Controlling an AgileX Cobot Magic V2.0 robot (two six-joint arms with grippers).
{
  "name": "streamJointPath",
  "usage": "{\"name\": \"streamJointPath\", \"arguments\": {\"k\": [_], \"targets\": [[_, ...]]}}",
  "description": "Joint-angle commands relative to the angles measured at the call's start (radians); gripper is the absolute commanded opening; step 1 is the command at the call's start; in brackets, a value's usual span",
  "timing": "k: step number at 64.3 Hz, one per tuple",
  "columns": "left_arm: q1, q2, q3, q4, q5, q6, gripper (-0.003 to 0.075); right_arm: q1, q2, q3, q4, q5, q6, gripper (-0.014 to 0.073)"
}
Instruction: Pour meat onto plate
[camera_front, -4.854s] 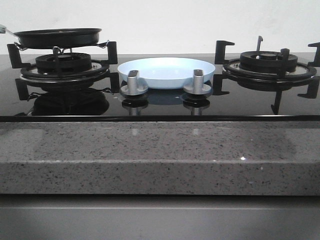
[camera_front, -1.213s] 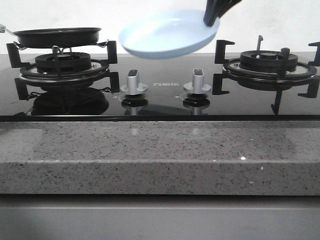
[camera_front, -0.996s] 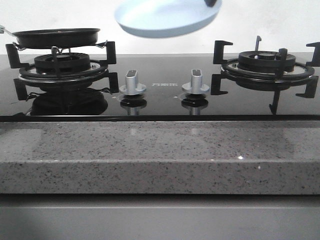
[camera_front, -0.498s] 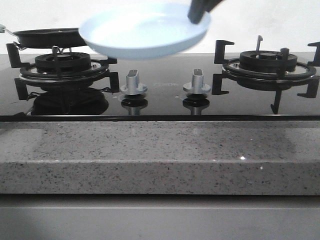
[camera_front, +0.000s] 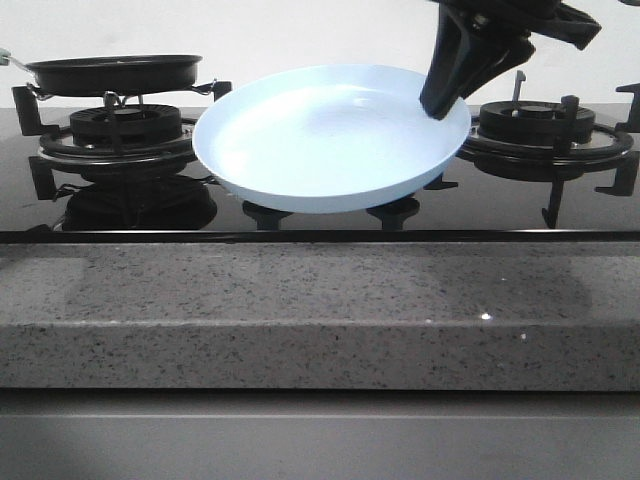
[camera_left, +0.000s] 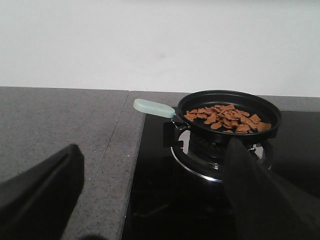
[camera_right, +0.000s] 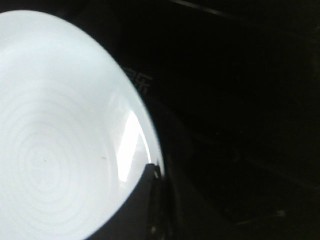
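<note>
A: Item one, the plate (camera_front: 320, 140). Location?

B: Off the hob (camera_front: 300, 215), held in the air over its front middle. Tilted, with its inside turned toward the front camera. It hides the middle of the hob behind it. Pale blue, glossy, nothing on it.

A: Holder?

B: Right gripper (camera_front: 440, 100). Dark fingers closed on the plate's rim at its right side, coming down from above. In the right wrist view the plate (camera_right: 55, 145) fills one side of the picture, and a dark finger (camera_right: 150, 200) lies against its edge.

A: Item two, the meat (camera_left: 225, 117).

B: In the pan (camera_left: 229, 115), a heap of small brown-orange pieces spread over the pan floor. Seen only in the left wrist view; from the front the pan (camera_front: 115, 72) is seen side-on and its contents are hidden.

A: The pan's place?

B: On the left burner (camera_front: 125, 130), sitting level on the black supports. Its pale handle (camera_left: 154, 107) points out over the grey stone counter (camera_left: 60, 130) beside the hob.

A: Left gripper (camera_left: 150, 200)?

B: Fingers spread wide apart, nothing between them. It is over the counter and hob edge, short of the pan, apart from the handle. Not seen in the front view.

A: Other fixtures?

B: Right burner (camera_front: 545, 130), bare. Grey speckled counter edge (camera_front: 320, 320) across the front.
</note>
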Motion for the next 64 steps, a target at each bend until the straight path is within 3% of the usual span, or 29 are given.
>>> {"name": "streamJointPath", "arguments": {"k": [1,11,25,44,64], "targets": [[0.001,0.007,-0.039,-0.009,-0.084,-0.017,0.0567,-0.005,-0.054,-0.023,0.029,-0.050,-0.012,-0.0060],[0.001,0.007,-0.039,-0.070,-0.082,-0.017,0.0567,-0.005,-0.054,-0.023,0.029,-0.049,-0.012,-0.0060],[0.001,0.071,-0.104,-0.468,0.059,-0.031,0.0568,-0.005,-0.054,-0.023,0.029,-0.049,-0.012,-0.0060],[0.037,0.372,-0.271,-0.810,0.098,-0.031,0.0568,-0.005,-0.054,-0.023,0.029,-0.049,-0.012,-0.0060],[0.207,0.623,-0.484,-0.857,0.307,0.000,0.0567,-0.005,-0.054,-0.023,0.029,-0.049,-0.012,-0.0060]]}}
